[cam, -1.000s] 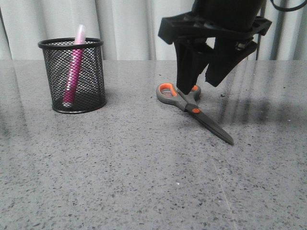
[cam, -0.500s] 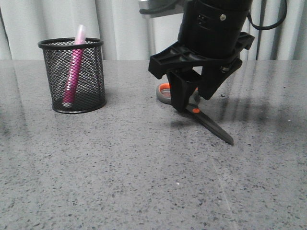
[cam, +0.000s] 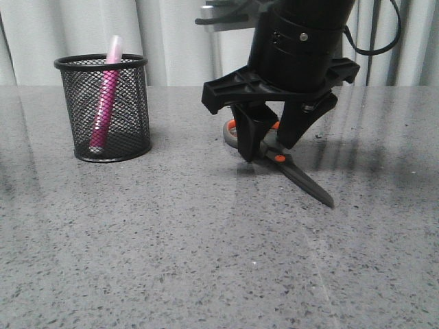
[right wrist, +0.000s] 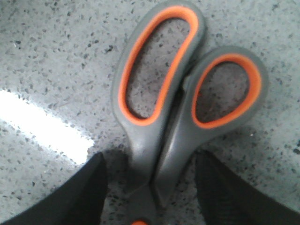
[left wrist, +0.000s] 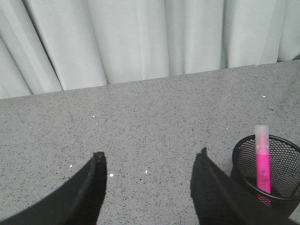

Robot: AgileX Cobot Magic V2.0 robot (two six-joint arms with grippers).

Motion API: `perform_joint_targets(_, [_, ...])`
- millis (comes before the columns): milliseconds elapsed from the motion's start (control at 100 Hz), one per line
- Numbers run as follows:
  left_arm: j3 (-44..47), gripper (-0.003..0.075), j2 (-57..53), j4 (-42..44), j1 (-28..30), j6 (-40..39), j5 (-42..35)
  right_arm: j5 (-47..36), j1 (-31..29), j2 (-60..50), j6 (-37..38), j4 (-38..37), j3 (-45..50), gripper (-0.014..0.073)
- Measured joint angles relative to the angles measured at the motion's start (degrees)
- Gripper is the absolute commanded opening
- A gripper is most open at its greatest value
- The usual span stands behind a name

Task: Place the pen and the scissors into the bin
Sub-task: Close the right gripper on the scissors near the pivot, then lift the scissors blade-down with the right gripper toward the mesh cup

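Grey speckled stone forms the table (cam: 171,260), bare in its near part; on it, right of centre, lie the scissors (cam: 288,164), blades closed and pointing toward the camera and to the right, handle loops toward the curtain. Over them the right gripper (cam: 269,149) hangs almost straight down from its thick black wrist; its jaws are spread, one finger on each side of the scissors just below the loops, near the orange pivot dot. In the right wrist view the scissors (right wrist: 178,108) lie flat between the two dark fingers (right wrist: 70,197), with a sliver of table showing on each side, so the fingers seem not to touch the handles, though the close blur makes that hard to settle.

Farther back on the left stands the bin (cam: 111,108), upright, well apart from the scissors; the pen (cam: 105,103) leans inside it, cap up and poking above the rim. The left gripper (left wrist: 149,161) is held above the table with its jaws wide and nothing between them; the bin (left wrist: 272,183) with the pen (left wrist: 262,161) lies off to one side of it; pale curtains (cam: 178,41) close the far edge.
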Motion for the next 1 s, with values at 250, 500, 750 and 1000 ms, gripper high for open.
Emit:
perform_joint_targets(250, [0.0,0.0377,0.0,0.0,0.0,0.0,0.0,0.35,0.0,0.08,0.39,1.11,0.0,0.0207])
perform_joint_targets(500, [0.0,0.0377,0.0,0.0,0.0,0.0,0.0,1.06,0.0,0.08,0.39,1.11,-0.09,0.0101])
perform_joint_targets(750, [0.0,0.0377,0.0,0.0,0.0,0.0,0.0,1.41,0.0,0.08,0.39,1.11,-0.21,-0.007])
perform_joint_targets(1000, [0.0,0.0377,0.0,0.0,0.0,0.0,0.0,2.0,0.0,-2.36,0.39,1.11,0.01,-0.007])
